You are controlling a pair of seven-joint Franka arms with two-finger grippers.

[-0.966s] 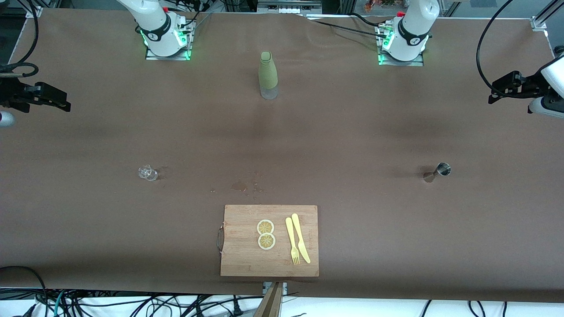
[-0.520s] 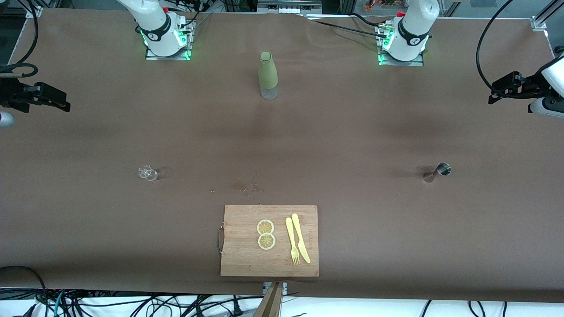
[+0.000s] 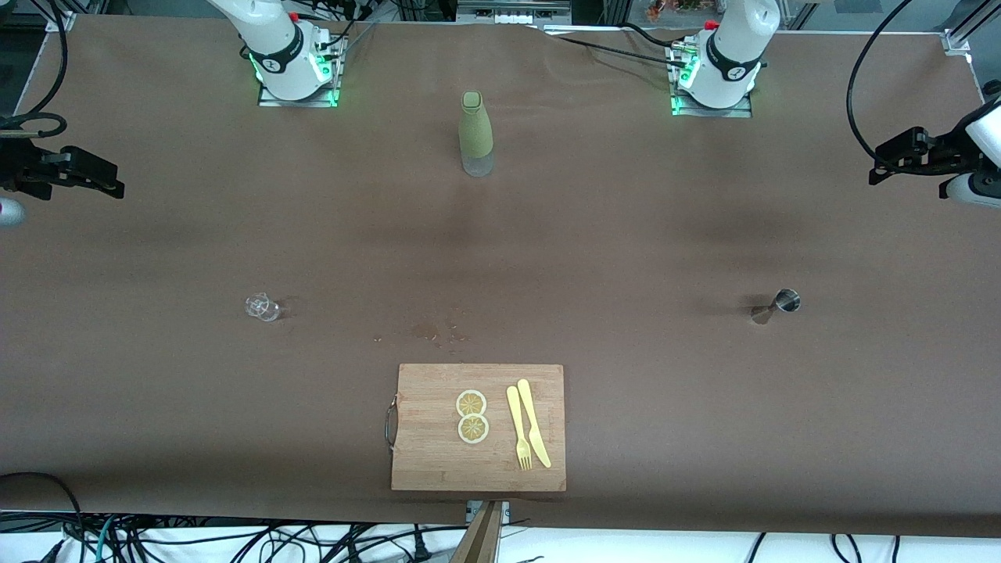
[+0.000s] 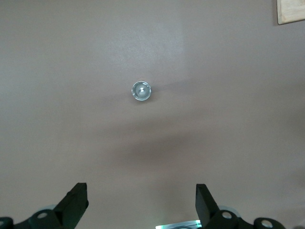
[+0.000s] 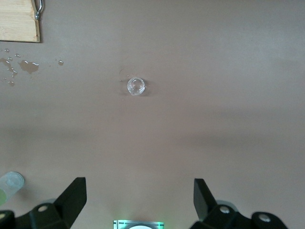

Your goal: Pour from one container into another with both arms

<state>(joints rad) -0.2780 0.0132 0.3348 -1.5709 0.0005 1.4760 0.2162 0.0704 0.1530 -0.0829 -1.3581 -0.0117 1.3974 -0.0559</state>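
Observation:
A small clear glass (image 3: pixel 262 306) stands toward the right arm's end of the table; the right wrist view shows this glass (image 5: pixel 136 86) from above. A steel jigger (image 3: pixel 776 304) stands toward the left arm's end, and appears as a jigger (image 4: pixel 141 91) in the left wrist view. A green bottle (image 3: pixel 475 134) stands upright between the two bases. My right gripper (image 3: pixel 109 178) hangs high at its end of the table. My left gripper (image 3: pixel 880 166) hangs high at the other end. The right gripper (image 5: pixel 139 191) and the left gripper (image 4: pixel 141 195) are open and hold nothing.
A wooden cutting board (image 3: pixel 426 461) lies near the front edge with two lemon slices (image 3: pixel 471 416) and a yellow fork and knife (image 3: pixel 528 434) on it. A few liquid drops (image 3: pixel 438 334) dot the mat just above the board. Cables hang at both table ends.
Both grippers have stayed in place in the front view. The glass, jigger and bottle have not moved.

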